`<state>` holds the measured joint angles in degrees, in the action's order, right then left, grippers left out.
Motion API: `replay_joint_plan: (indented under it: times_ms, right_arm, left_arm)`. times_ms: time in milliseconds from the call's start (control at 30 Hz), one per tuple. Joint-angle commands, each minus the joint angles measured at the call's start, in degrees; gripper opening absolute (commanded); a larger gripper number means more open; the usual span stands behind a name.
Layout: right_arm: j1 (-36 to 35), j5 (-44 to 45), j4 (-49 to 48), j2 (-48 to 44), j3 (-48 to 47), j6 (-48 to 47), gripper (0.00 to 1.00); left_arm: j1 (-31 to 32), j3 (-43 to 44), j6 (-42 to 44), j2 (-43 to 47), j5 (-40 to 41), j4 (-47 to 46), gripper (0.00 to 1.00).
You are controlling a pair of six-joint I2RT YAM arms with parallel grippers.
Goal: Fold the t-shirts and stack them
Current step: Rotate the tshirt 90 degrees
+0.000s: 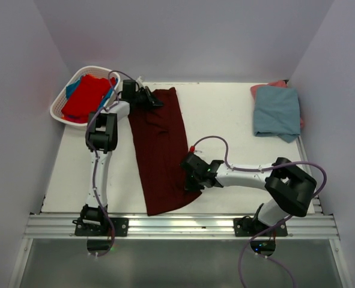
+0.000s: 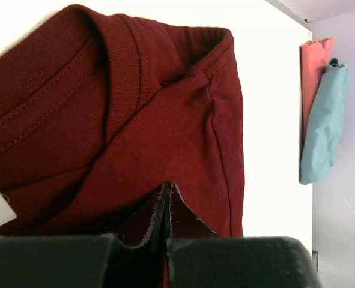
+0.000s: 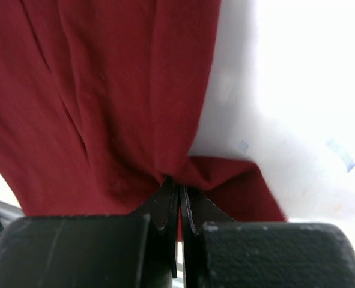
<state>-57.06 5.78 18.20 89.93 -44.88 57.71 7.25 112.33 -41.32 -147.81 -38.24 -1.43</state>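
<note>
A dark maroon t-shirt [image 1: 160,150] lies folded into a long strip down the white table, collar end at the far side. My left gripper [image 1: 155,99] is shut on its far end near the collar [image 2: 123,72]; the jaws pinch the cloth [image 2: 167,191]. My right gripper [image 1: 192,179] is shut on the strip's right edge near the hem, cloth bunched at the fingertips [image 3: 178,183]. A dusty grey-blue shirt [image 1: 276,112] lies folded on a salmon pink one [image 1: 275,84] at the far right. Bright red [image 1: 85,96] and blue [image 1: 72,88] shirts lie in the basket.
The white slatted basket [image 1: 58,112] stands at the far left corner beside my left arm. Grey walls close in the table on three sides. A metal rail [image 1: 177,226] runs along the near edge.
</note>
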Motion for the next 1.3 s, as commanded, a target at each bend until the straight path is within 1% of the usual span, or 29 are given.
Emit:
replay_joint_plan:
  times_ms: [0, 233, 333, 367, 400, 433, 467, 567, 600, 633, 667, 700, 733, 767, 800, 833, 867, 900, 933, 967, 1000, 1033, 1067, 1100, 1133, 1167, 1200, 1233, 1267]
  right_arm:
    - [-4.28, -1.66, 18.96, 2.01, 2.88, 3.37, 0.0]
    - [-7.27, 0.02, 24.86, -0.02, 2.43, 7.32, 0.0]
    - [-8.86, -0.68, 25.22, -0.28, 2.26, 8.29, 0.0]
    - [-9.3, -0.86, 25.22, -0.54, 2.17, 8.64, 0.0]
    - [-10.17, -1.03, 25.22, -0.72, 1.91, 8.82, 0.0]
    - [-10.61, -1.21, 25.31, -0.9, 1.73, 8.99, 0.0]
    - [-10.97, -1.21, 25.4, -1.68, 0.95, 9.0, 0.0]
    - [-12.28, 0.28, 24.35, -4.23, -0.9, 6.89, 0.0]
    - [-12.81, 1.07, 23.82, -6.5, -2.65, 5.84, 0.0]
    - [-12.82, 3.25, 23.12, -7.39, -3.62, 3.22, 0.0]
    - [-12.82, 5.1, 23.72, -8.79, -6.24, 0.85, 0.0]
    - [-12.82, 7.21, 23.73, -8.81, -7.84, 0.82, 0.0]
    - [-12.73, 9.05, 24.34, -8.81, -9.5, -2.75, 0.03]
    - [-12.73, 13.68, 24.52, -8.46, -11.35, -4.87, 0.09]
    - [-12.55, 15.47, 24.69, -7.85, -15.46, -6.72, 0.14]
    - [-12.38, 17.05, 24.96, -6.01, -17.5, -10.3, 0.3]
    - [-12.12, 18.46, 24.7, -4.95, -19.61, -12.43, 0.34]
    - [-11.42, 21.09, 24.43, -3.72, -23.72, -14.54, 0.38]
    - [-10.8, 23.11, 23.91, -1.62, -25.67, -17.87, 0.43]
    - [-9.84, 24.09, 23.12, -0.3, -29.26, -19.73, 0.46]
    - [-6.52, 23.41, 20.94, 0.76, -30.86, -23.4, 0.47]
    - [-4.14, 21.83, 19.35, 3.12, -32.1, -24.74, 0.47]
    - [1.11, 15.46, 17.68, 4.36, -34.11, -26.06, 0.47]
    - [3.68, 12.44, 14.1, 5.59, -35.09, -28.25, 0.48]
    - [5.97, 10.32, 12.58, 9.26, -36.05, -29.23, 0.48]
    - [9.3, 8.74, 11.87, 11.21, -39.46, -30.28, 0.48]
    - [10.38, 8.11, 12.21, 13.93, -41.75, -32.55, 0.48]
    - [11.17, 7.5, 12.48, 18.57, -46.82, -33.97, 0.47]
    - [12.48, 6.79, 12.83, 21.4, -49.57, -35.29, 0.47]
  left_arm:
    - [0.23, 1.75, 0.98, -2.83, -2.63, -1.47, 0.0]
    - [0.31, 5.79, 0.98, -4.68, -5.17, -1.38, 0.0]
    - [0.49, 6.23, 0.81, -4.42, -7.54, -2.95, 0.0]
    - [0.66, 5.97, 0.37, -4.07, -9.64, -4.01, 0.0]
    - [0.75, 4.75, -0.25, -3.02, -10.88, -5.5, 0.0]
    - [0.84, 3.52, -1.03, -2.23, -12.2, -9.6, 0.0]
    - [1.1, 2.38, -2.35, -0.05, -13.86, -11.38, 0.0]
    - [1.89, 0.34, -0.7, 3.57, -14.06, -12.46, 0.0]
    - [2.16, -0.27, -0.17, 6.54, -14.06, -12.46, 0.0]
    - [2.33, -1.4, 0.36, 8.13, -13.71, -12.37, 0.05]
    - [2.42, -3.59, 1.15, 11.98, -12.4, -12.37, 0.15]
    - [2.42, -3.61, 1.85, 14.02, -11.26, -12.11, 0.15]
    - [2.34, -6.14, 2.81, 16.21, -9.85, -10.45, 0.24]
    - [2.33, -7.38, 4.91, 18.5, -5.75, -8.95, 0.3]
    - [2.33, -8.78, 5.89, 22.96, -3.44, -7.37, 0.35]
    - [2.33, -13.58, 6.6, 25.53, -1.59, -6.4, 0.39]
    - [2.33, -16.16, 7.39, 28.07, 2.6, -6.22, 0.43]
    - [2.33, -19.05, 7.83, 33.23, 5.69, -5.17, 0.46]
    - [2.33, -21.26, 8.36, 35.63, 8.94, -2.38, 0.5]
    - [2.33, -26.76, 8.97, 40.36, 14.28, -1.56, 0.52]
    - [2.33, -29.34, 9.06, 42.58, 16.59, -0.86, 0.52]
    - [2.16, -31.89, 8.37, 44.86, 18.62, 0.36, 0.53]
    - [2.07, -37.83, 8.01, 49.24, 20.55, 0.46, 0.53]
    - [2.07, -40.59, 7.49, 51.46, 21.09, 0.29, 0.53]
    - [2.07, -43.92, 6.53, 53.74, 22.14, -0.15, 0.53]
    - [2.07, -49.09, 6.17, 58.55, 22.33, -0.67, 0.53]
    - [2.07, -51.66, 6.08, 60.95, 22.94, -0.68, 0.54]
    - [2.07, -53.69, 6.16, 65.5, 24.51, -0.33, 0.54]
    - [2.07, -57.1, 6.16, 67.63, 25.31, 0.02, 0.55]
